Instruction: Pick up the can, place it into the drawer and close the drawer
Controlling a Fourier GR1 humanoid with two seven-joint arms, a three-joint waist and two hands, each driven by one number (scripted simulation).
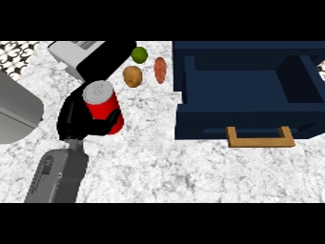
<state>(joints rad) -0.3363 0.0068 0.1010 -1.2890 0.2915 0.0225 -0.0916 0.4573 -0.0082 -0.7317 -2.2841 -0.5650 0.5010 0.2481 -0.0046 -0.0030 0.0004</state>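
Speckled white marble forms the counter (pixel 193 171), with patterned tile (pixel 6 50) showing past its left and right sides.

Head view: a grey forearm (pixel 58 176) comes in from the lower left and ends in the black left hand (pixel 72 119), which is wrapped round the can (pixel 107 107). Its fingers (pixel 98 127) curl across the lower front of the red body while the rest of the hand backs the can's left side, so the can is pinched between them. The can leans a little, its silver top (pixel 98 90) turned towards the viewer. Whether its base touches the counter cannot be told.

The drawer (pixel 256 109), dark navy, sits to the right of the can and well apart from it. It stands pulled open, its inside showing, and its tan handle (pixel 259 138) faces the near side.

Between can and drawer, towards the far edge, lie a green lime (pixel 139 54), a brown potato (pixel 132 76) and an orange-red root vegetable (pixel 160 70), close together. Behind the can a pale box (pixel 70 53) has a black slab (pixel 112 53) lying across it; what it is cannot be told. A large grey shape (pixel 3 109) fills the left edge.
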